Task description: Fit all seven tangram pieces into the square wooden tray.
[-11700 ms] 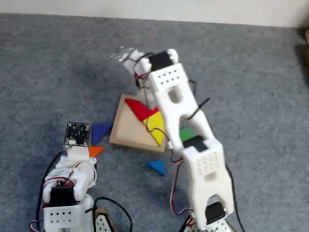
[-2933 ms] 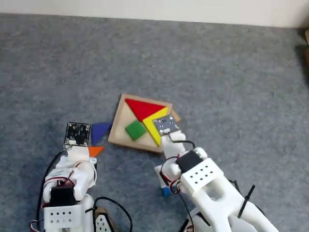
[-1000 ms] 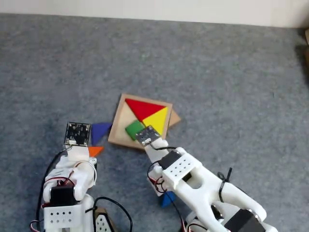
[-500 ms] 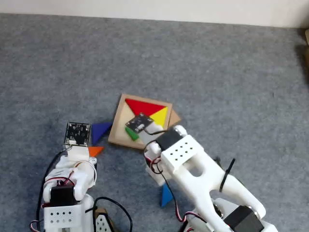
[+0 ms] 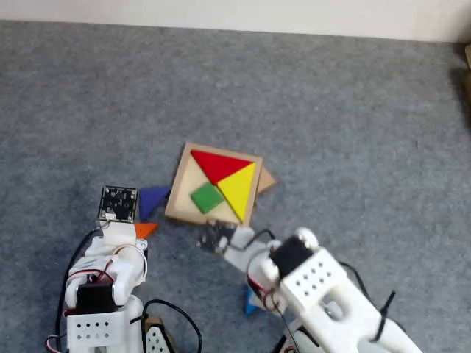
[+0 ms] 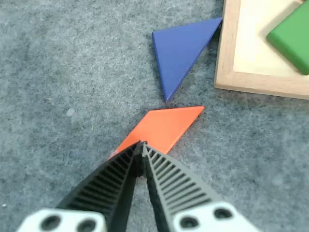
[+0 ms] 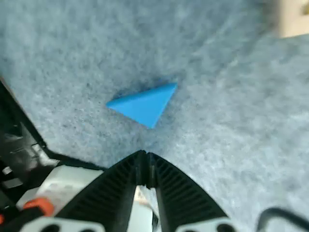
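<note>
Pickup of the light blue triangle (image 7: 144, 104) is judged still to be done: the right pincer (image 7: 145, 159) is seen shut and empty, triangle just ahead of its tips, so opening, descent and carry to the tray (image 5: 176, 184) are called for.

A grey, felt-like carpet (image 5: 353, 110) spreads out beneath me, its nap mottled lighter and darker under soft, even light. Along the carpet's far edge runs a pale flat strip (image 5: 235, 15). At the carpet's right edge, a brown sliver (image 5: 468, 59) pokes in.
</note>
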